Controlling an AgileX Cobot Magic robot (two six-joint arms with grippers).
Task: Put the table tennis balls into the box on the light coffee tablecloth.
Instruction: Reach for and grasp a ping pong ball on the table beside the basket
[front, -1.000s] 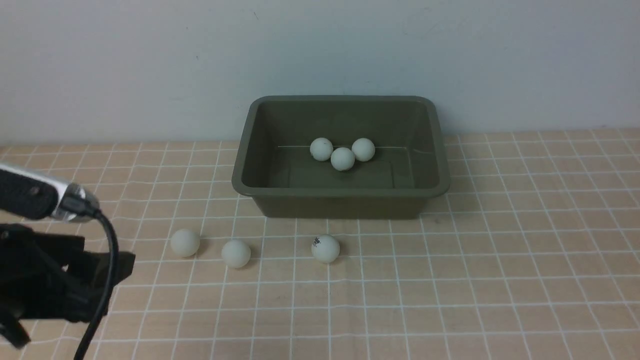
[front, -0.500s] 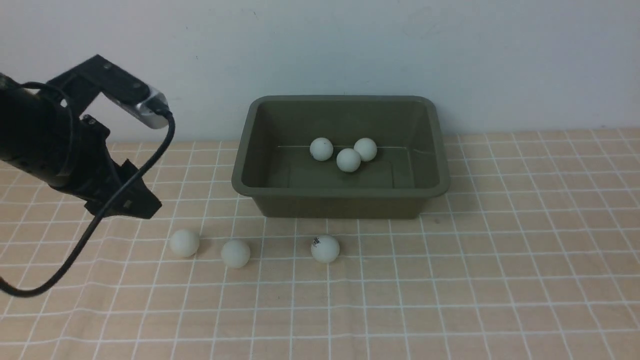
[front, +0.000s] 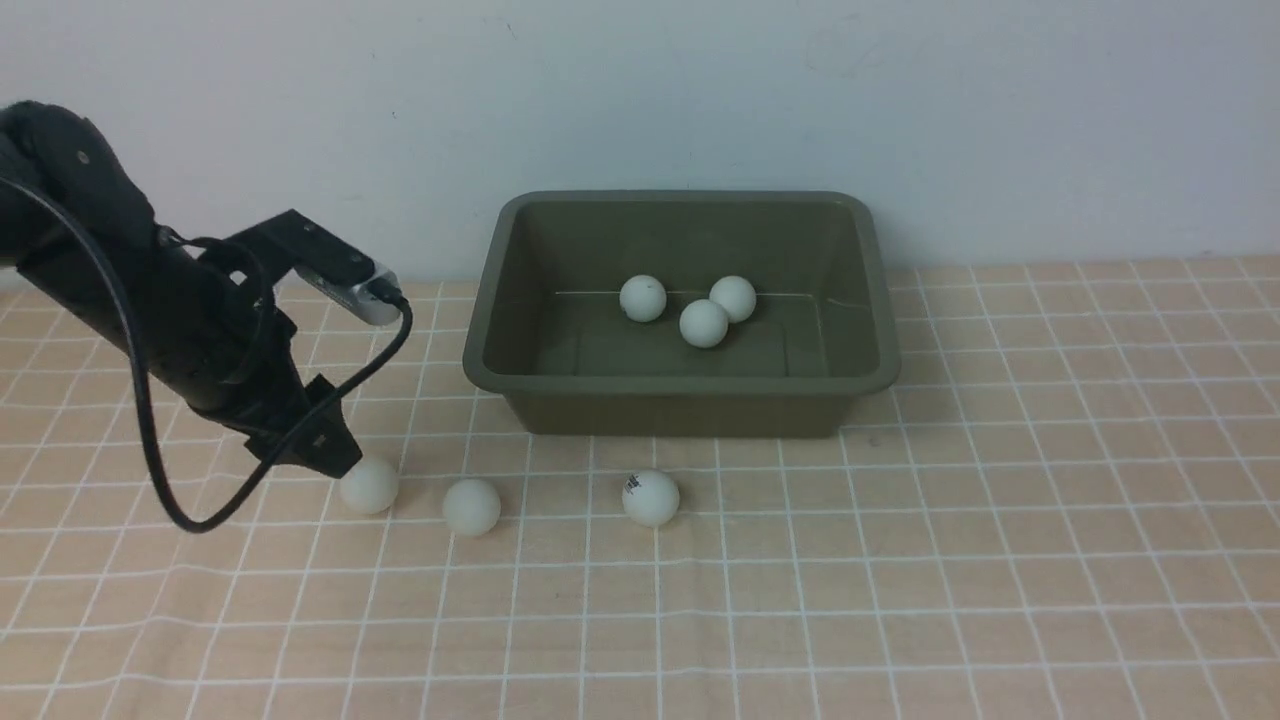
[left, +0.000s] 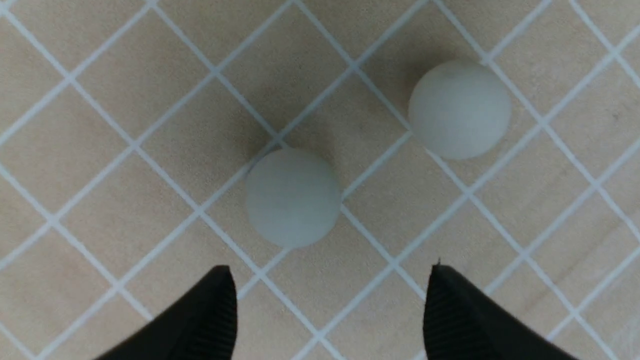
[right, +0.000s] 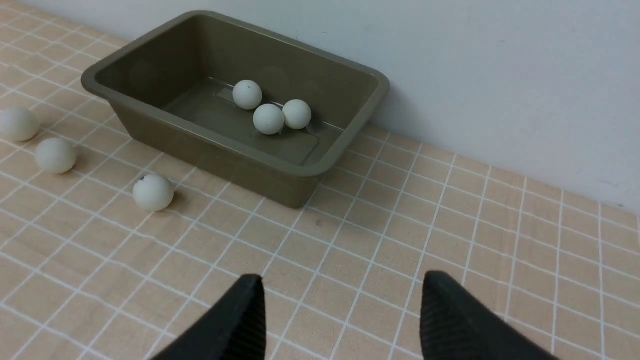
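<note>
just beyond the left tool lies the leftmost ball, untouched.

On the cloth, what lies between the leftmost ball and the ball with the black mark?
One plain white ball, nearer the leftmost ball than the marked ball; the front view shows it.

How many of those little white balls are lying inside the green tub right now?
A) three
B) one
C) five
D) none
A: three balls lie clustered on the floor of the box, while three more rest outside it on the tablecloth.
</note>
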